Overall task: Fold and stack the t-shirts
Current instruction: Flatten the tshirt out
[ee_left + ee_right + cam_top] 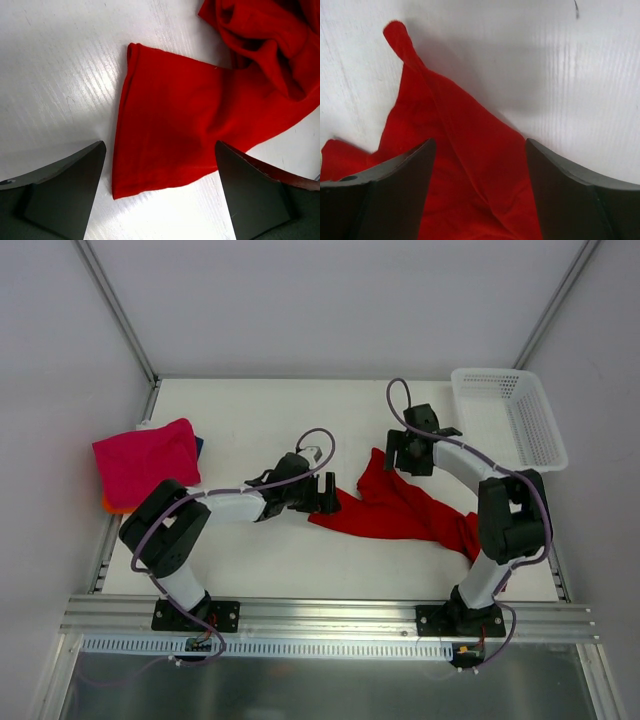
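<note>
A bright red t-shirt (400, 510) lies crumpled and stretched across the middle of the table. One flat sleeve (165, 135) of it shows in the left wrist view. My left gripper (325, 495) hovers at the shirt's left end. It is open, and its fingers (75, 185) stand either side of the sleeve's hem without pinching it. My right gripper (405, 455) is over the shirt's far tip, also open, with a twisted ridge of red cloth (470, 135) lying between its fingers (570, 190). At the far left sits a stack of folded t-shirts, magenta-pink (145, 460) on top, with orange (110, 505) and blue (198, 445) edges under it.
A white mesh basket (510, 415) stands at the back right corner. Metal frame posts rise at both back corners. The table's front edge carries a rail with both arm bases (195, 615).
</note>
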Tool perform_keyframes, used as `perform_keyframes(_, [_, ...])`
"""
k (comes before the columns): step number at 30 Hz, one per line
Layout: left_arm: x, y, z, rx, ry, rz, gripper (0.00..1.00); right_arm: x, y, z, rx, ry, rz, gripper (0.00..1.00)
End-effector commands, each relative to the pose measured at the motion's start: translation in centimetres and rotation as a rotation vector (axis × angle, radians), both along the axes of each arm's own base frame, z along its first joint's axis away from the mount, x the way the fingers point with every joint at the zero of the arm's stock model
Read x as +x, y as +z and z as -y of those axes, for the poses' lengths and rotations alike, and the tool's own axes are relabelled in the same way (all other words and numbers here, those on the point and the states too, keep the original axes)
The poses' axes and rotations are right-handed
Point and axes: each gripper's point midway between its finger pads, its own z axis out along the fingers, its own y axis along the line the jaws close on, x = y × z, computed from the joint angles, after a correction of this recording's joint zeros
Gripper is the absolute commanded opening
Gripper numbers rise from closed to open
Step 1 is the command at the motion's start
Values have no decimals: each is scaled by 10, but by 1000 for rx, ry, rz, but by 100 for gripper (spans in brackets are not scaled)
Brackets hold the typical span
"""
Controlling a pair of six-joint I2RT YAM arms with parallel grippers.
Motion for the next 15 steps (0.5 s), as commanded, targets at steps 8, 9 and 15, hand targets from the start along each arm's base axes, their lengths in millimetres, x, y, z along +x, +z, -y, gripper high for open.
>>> perform_keyframes(8, [12, -25, -1, 92, 33, -43, 73, 38, 2, -29, 74, 63, 27, 72])
perform_keyframes(9, [11, -28, -1, 96, 34, -48, 70, 40, 2, -30, 73, 61, 27, 69])
perform_keyframes(15, [7, -41, -8, 138, 43, -74, 29, 41, -8, -30, 63, 69, 0, 20])
